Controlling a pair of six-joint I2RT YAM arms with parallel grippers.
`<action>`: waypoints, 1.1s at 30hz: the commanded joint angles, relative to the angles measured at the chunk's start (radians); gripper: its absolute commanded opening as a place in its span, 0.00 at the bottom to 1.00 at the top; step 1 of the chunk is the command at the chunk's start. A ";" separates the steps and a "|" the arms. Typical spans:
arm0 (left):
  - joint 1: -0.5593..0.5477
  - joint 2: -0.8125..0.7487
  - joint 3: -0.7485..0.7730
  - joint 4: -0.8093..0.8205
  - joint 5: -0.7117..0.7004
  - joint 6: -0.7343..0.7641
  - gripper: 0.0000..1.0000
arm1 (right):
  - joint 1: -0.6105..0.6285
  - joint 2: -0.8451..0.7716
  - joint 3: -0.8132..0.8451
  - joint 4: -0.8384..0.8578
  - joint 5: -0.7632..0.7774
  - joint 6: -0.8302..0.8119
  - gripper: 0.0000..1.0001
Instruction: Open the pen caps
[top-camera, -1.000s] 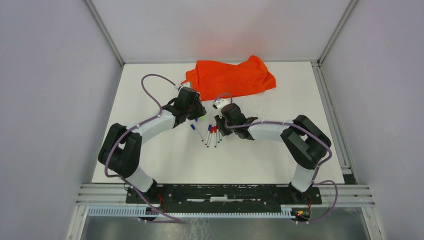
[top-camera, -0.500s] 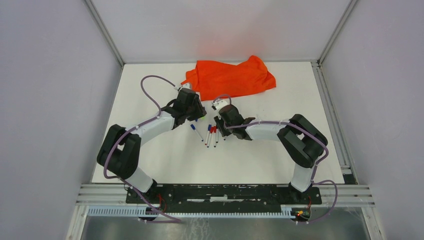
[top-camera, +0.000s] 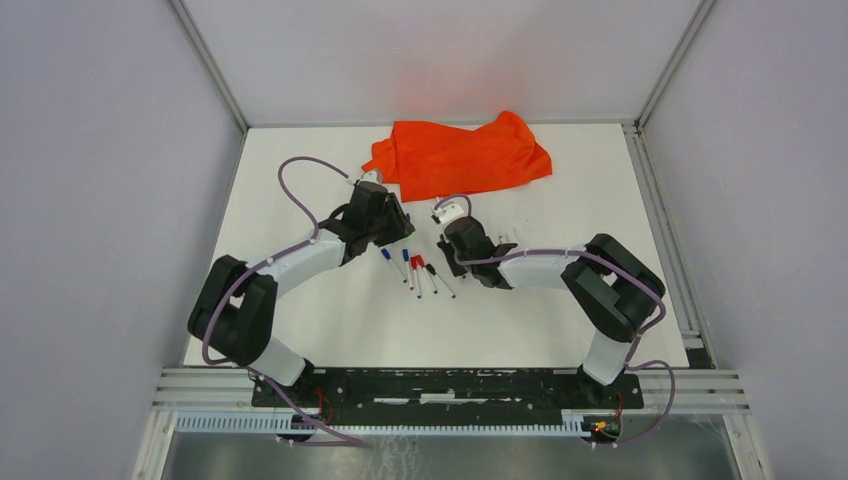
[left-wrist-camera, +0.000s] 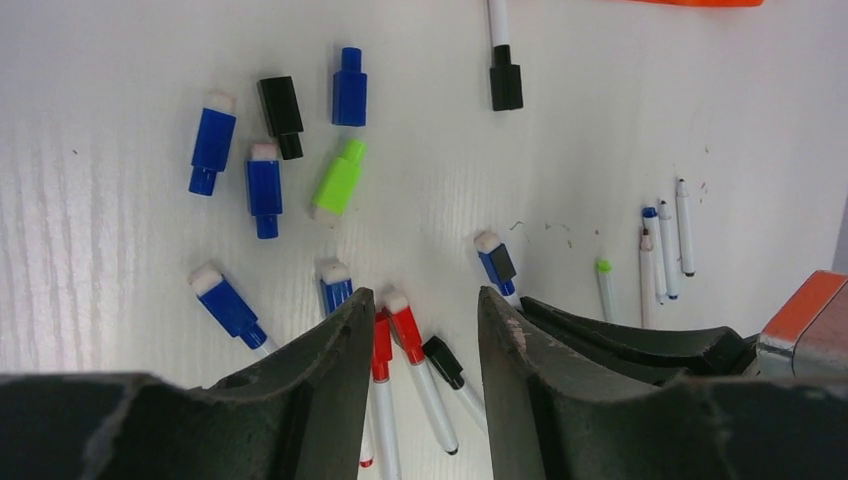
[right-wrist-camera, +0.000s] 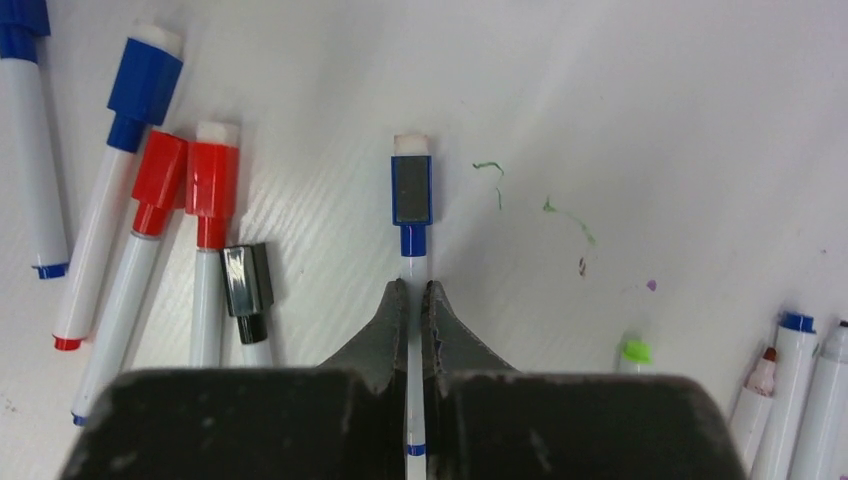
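My right gripper (right-wrist-camera: 413, 300) is shut on the white barrel of a pen lying on the table; its blue cap (right-wrist-camera: 411, 195) sticks out just ahead of the fingertips. To the left lie capped pens with red caps (right-wrist-camera: 212, 180), a black cap (right-wrist-camera: 245, 280) and a blue cap (right-wrist-camera: 143, 85). My left gripper (left-wrist-camera: 425, 310) is open and holds nothing, hovering over the red-capped pen (left-wrist-camera: 405, 328) and black-capped pen (left-wrist-camera: 443, 362). Loose pen caps lie beyond it: blue (left-wrist-camera: 213, 142), black (left-wrist-camera: 281, 117), green (left-wrist-camera: 339, 180). In the top view both grippers, left (top-camera: 395, 235) and right (top-camera: 447, 262), flank the pens (top-camera: 415, 272).
An orange cloth (top-camera: 460, 155) lies crumpled at the back of the white table (top-camera: 300, 330). Several uncapped white barrels (left-wrist-camera: 660, 255) lie to the right of the left gripper. A black-capped pen (left-wrist-camera: 505, 77) lies farther back. Pen marks (right-wrist-camera: 565, 215) stain the tabletop.
The right gripper has closed on the blue-capped pen's barrel after standing open. The cluster of pens has spread a little. The left gripper has widened slightly and shifted a bit left.
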 joint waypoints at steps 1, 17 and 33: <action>0.004 -0.046 -0.022 0.089 0.098 -0.036 0.50 | -0.001 -0.059 -0.062 -0.042 0.035 0.002 0.00; -0.125 -0.075 -0.023 0.121 0.226 -0.167 0.53 | 0.008 -0.374 -0.276 0.189 -0.198 0.103 0.00; -0.254 -0.166 -0.051 0.052 0.021 -0.229 0.54 | 0.053 -0.542 -0.360 0.215 -0.179 0.151 0.00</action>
